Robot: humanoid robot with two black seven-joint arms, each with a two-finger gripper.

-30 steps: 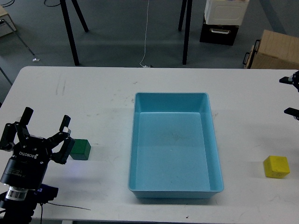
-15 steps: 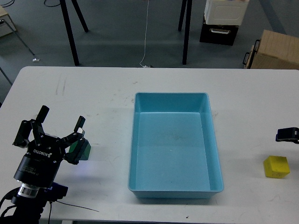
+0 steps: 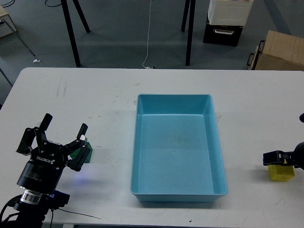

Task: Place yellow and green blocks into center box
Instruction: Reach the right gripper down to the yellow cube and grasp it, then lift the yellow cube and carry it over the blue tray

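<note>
Green block (image 3: pixel 83 154) sat on tabletop (image 3: pixel 109 90) left of blue box (image 3: pixel 176 147), partly hidden behind left pincer (image 3: pixel 64 137), fingers spread wide, nothing held. Yellow block (image 3: pixel 281 173) lay near right edge, well apart from box. Right pincer (image 3: pixel 275 158) just over it; grip state couldn't be told, mostly off-frame.
</note>
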